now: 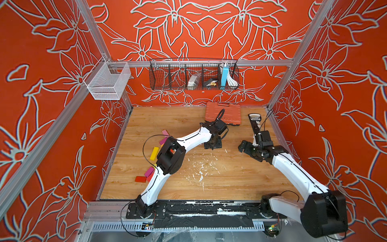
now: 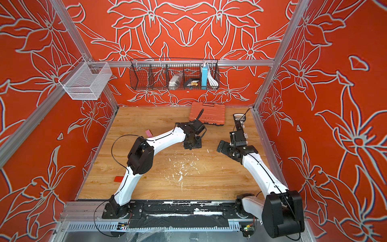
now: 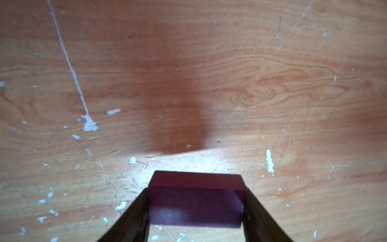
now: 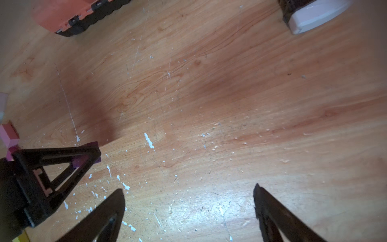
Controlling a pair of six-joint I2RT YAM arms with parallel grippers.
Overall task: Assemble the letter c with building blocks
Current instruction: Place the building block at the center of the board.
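My left gripper (image 3: 195, 191) is shut on a purple block (image 3: 195, 201), gripped by its two ends, low over the wooden table (image 1: 230, 180) near its middle back. In both top views that gripper (image 1: 212, 144) (image 2: 192, 144) hides the block. The right wrist view shows the purple block (image 4: 78, 163) between the left fingers. Loose building blocks lie at the table's left, partly under the left arm: pink (image 1: 165, 132), magenta (image 1: 149, 171), yellow (image 1: 154, 153) and red (image 1: 140, 179). My right gripper (image 4: 188, 188) (image 1: 244, 147) stands wide open, empty, to the right of the left gripper.
An orange ribbed tool case (image 1: 223, 113) lies at the back, just behind the left wrist. A black and white tool (image 1: 254, 121) lies at the back right. White flecks (image 1: 201, 169) speckle the table's middle. Wire baskets (image 1: 193, 74) hang on the walls.
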